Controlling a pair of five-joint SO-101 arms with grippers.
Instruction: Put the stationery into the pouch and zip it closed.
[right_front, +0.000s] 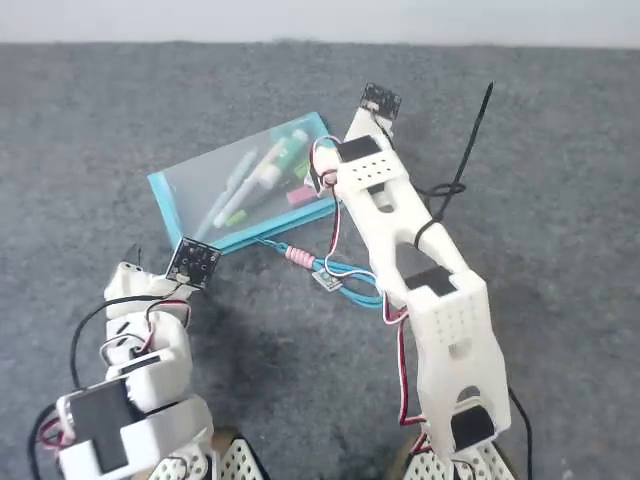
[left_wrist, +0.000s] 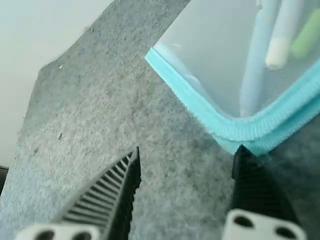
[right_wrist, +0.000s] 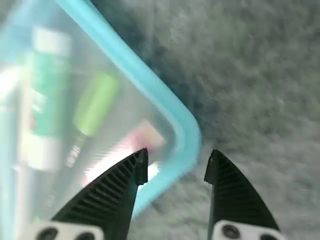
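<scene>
The right gripper stands open, jaws astride the pouch's teal corner, gripping nothing. The left gripper, also open and empty, hangs just beside another corner. The pouch lies on the grey mat at eleven o'clock from the high view's centre. The pens inside look blurred.

Robotics bench. The left arm and right arm, white printed shells with exposed wiring, stand on a grey felt mat; a pale surface borders its far edge.
</scene>
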